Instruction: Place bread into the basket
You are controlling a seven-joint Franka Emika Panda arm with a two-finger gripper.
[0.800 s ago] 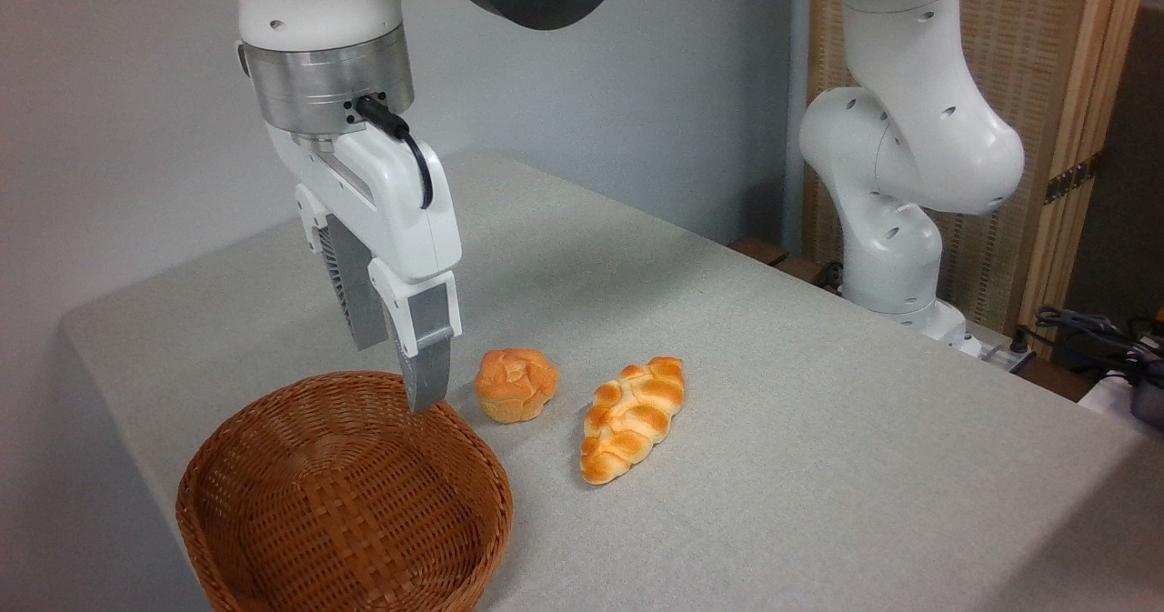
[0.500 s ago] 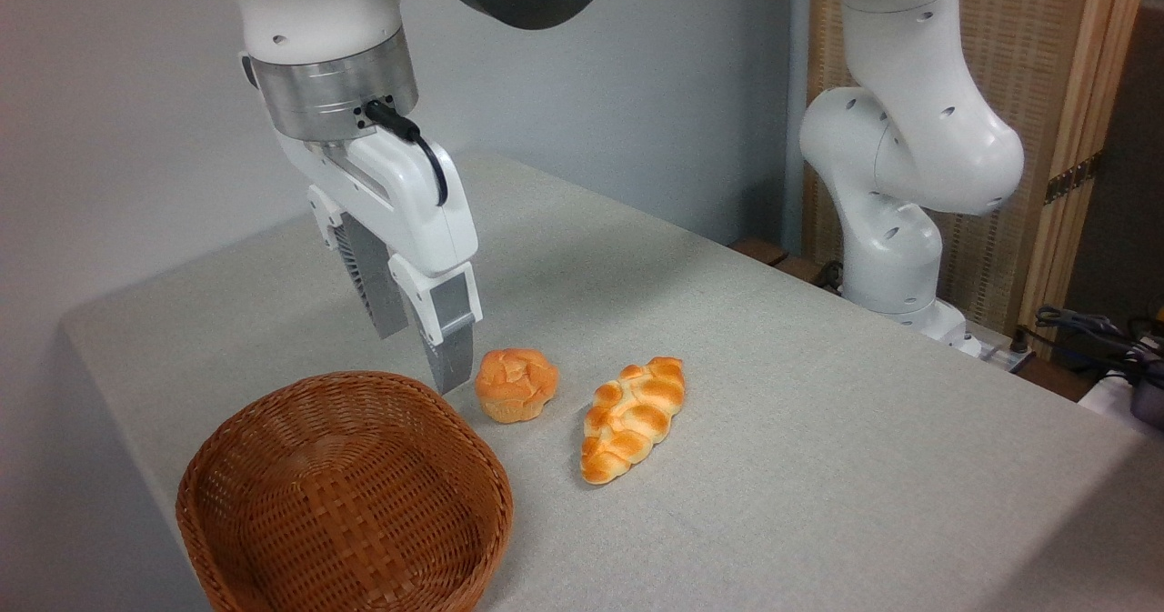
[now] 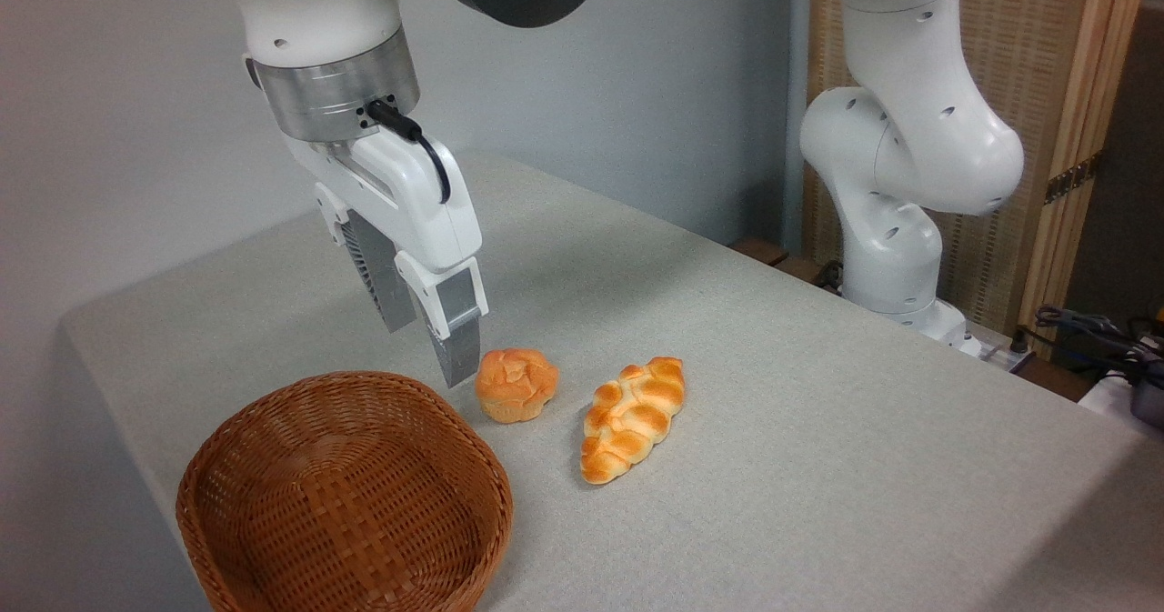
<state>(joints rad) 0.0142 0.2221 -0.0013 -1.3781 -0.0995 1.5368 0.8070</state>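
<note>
1. A round, reddish-brown wicker basket (image 3: pixel 344 496) sits at the near left corner of the table (image 3: pixel 818 466), its woven bottom bare and nothing inside it.

2. Above and just behind the basket's far rim, the end effector (image 3: pixel 427 344) hangs from the white robot arm (image 3: pixel 318 48), pointing down and tilted toward the right. Its two grey fingers (image 3: pixel 457 344) stand apart with a clear gap between them, and they hold nothing. A black cable loops along the side of its white housing.

3. The tip of the nearer finger hovers well above the table; whether it touches the bread (image 3: pixel 516 384) cannot be told from this angle.

4. The bread, a small golden-orange bun with a cracked, knobbly top, rests on the grey table just right of the basket's rim, outside the basket.

5. Near the bun, on its right, lies a longer braided loaf (image 3: pixel 633 418), set at a slant on the cloth, apart from the bun.

6. Farther right, at the table's back edge, stands the arm's white base (image 3: pixel 896 230), in front of a wooden slatted screen (image 3: pixel 1055 94).

7. Dark cables (image 3: pixel 1100 335) trail off beyond the table at the right edge.
</note>
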